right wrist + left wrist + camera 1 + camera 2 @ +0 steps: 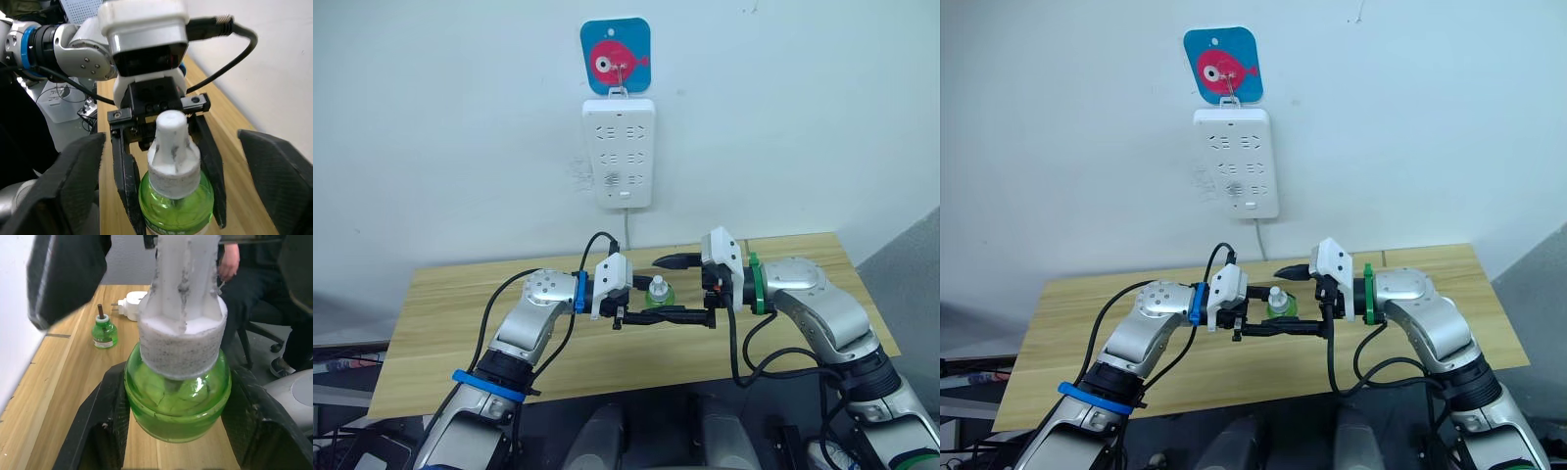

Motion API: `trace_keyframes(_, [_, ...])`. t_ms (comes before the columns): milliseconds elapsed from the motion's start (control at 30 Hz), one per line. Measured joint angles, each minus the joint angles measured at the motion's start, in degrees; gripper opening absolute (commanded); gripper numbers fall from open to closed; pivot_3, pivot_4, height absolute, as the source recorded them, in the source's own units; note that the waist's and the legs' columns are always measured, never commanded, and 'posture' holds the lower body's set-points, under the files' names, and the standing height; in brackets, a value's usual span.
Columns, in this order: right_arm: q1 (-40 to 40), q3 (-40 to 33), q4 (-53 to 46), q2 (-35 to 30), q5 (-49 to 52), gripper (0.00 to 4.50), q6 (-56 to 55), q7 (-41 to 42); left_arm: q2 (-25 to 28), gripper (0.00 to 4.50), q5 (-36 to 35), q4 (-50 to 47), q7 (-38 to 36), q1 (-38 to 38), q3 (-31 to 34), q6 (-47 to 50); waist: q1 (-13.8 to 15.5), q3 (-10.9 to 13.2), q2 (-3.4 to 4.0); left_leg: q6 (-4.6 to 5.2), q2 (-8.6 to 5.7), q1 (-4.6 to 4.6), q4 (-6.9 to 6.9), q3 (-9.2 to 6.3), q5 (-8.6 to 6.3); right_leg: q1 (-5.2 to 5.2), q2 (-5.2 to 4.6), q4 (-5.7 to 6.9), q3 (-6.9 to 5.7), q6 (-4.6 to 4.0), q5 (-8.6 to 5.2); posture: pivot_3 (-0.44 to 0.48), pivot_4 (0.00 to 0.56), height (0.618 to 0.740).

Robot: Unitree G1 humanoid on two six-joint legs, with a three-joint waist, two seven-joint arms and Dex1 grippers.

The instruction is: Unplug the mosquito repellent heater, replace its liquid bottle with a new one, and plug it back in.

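Bottle (175,193), green with a white cap, sits pinched between the left claw's (651,315) fingers above the table (450,294). Right claw (680,289) faces it, fingers spread wide to either side. Heater (131,305) lies unplugged beyond the left claw, just beside a second bottle (104,331).
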Motion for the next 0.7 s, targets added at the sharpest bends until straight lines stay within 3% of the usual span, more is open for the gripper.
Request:
trace_keyframes(33, [0.00, 0.00, 0.00, 0.13, -0.07, 4.44, -0.01, -0.35, 0.00, 2.22, 0.00, -0.06, -0.01, -0.01, 0.00, 0.00, 0.00, 0.00, 0.00, 0.00, -0.01, 0.00, 0.00, 0.00, 0.00, 0.00, 0.00, 0.00, 0.00, 0.00, 0.00, 0.097, 0.175, 0.740])
trace_keyframes(133, [0.00, 0.01, 0.00, 0.32, -0.14, 3.90, -0.10, -0.70, -0.01, 2.22, 0.00, -0.06, -0.05, -0.02, 0.00, 0.00, 0.01, 0.00, 0.00, 0.00, -0.01, 0.00, 0.00, 0.00, 0.00, 0.00, -0.01, -0.01, 0.00, 0.00, 0.00, 0.097, 0.175, 0.740])
trace_keyframes(400, [0.11, 0.01, 0.00, 0.26, -0.03, 1.05, -0.54, -0.50, -0.04, 2.22, 0.01, -0.04, -0.30, -0.31, 0.00, -0.01, -0.01, 0.00, 0.00, 0.00, -0.01, 0.00, 0.00, 0.00, 0.00, 0.00, 0.00, -0.01, 0.00, 0.00, 0.00, 0.085, 0.182, 0.740])
trace_keyframes(700, [-0.63, 0.11, 0.55, -0.52, 0.37, 1.02, -1.56, 3.32, 0.18, 2.22, -0.68, -1.90, -0.88, 0.79, -0.10, 0.15, -0.05, 0.01, 0.00, 0.00, 0.00, 0.00, -0.01, 0.00, 0.00, 0.00, 0.00, -0.01, 0.01, 0.00, 0.00, 0.101, 0.200, 0.740])
